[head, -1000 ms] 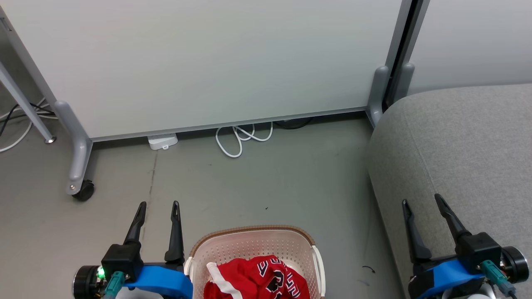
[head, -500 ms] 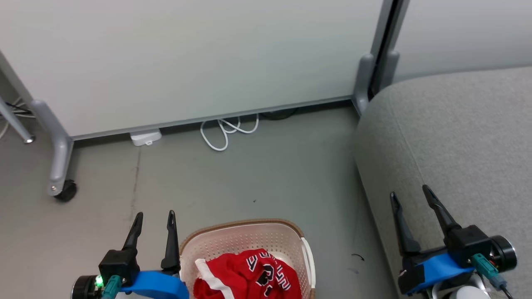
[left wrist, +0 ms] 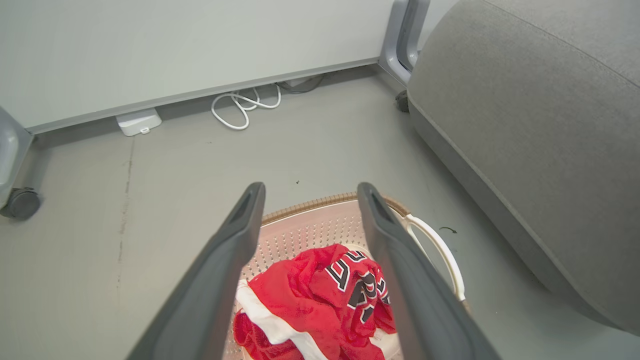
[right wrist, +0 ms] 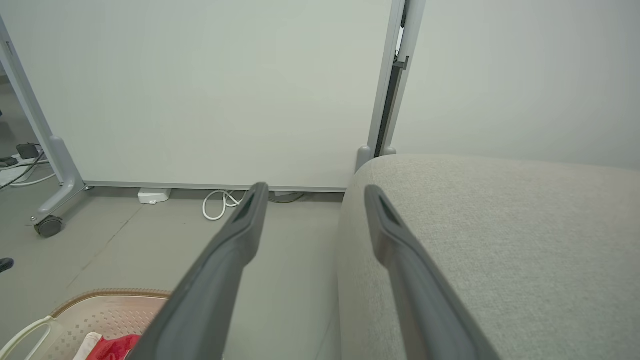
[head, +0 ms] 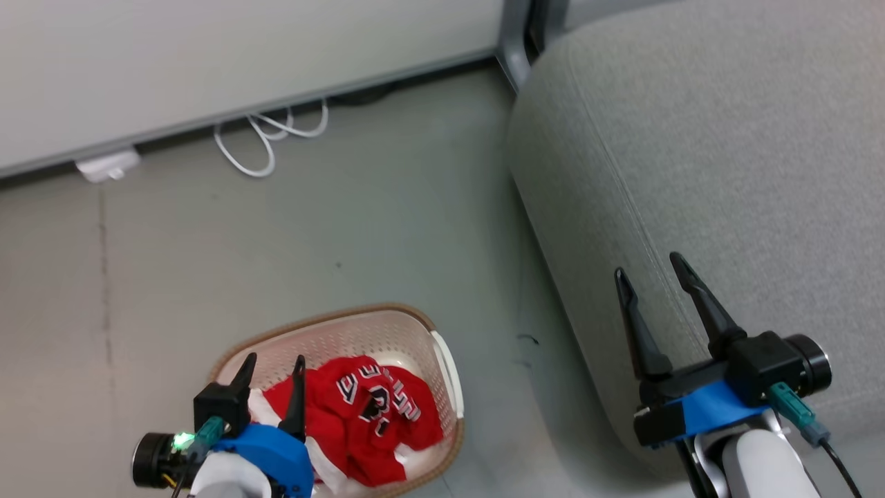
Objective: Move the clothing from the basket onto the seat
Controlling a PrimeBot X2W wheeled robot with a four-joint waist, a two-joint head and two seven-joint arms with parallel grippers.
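Observation:
Red clothing (head: 359,415) with white trim and block lettering lies crumpled in the cream perforated basket (head: 332,332) with a brown rim, on the floor at the lower left. My left gripper (head: 273,363) hovers open over the basket's near left side; the left wrist view shows the clothing (left wrist: 320,300) between and below its fingers, untouched, inside the basket (left wrist: 310,225). The light-grey seat (head: 726,138) takes up the right. Over its front edge my right gripper (head: 646,266) stands open and empty. The right wrist view catches the seat (right wrist: 500,240), the basket's (right wrist: 100,315) corner and a bit of clothing (right wrist: 112,347).
A white partition panel (head: 207,48) on wheeled feet stands behind, with a white cable coil (head: 266,135) and a small white box (head: 107,166) at its base. Bare grey floor (head: 311,235) lies between basket, panel and seat. A caster (left wrist: 20,202) sits at the far left.
The head camera has tilted down and turned, bringing the basket and seat fuller into view. My left gripper now sits over the basket instead of beside it. Both grippers stay open.

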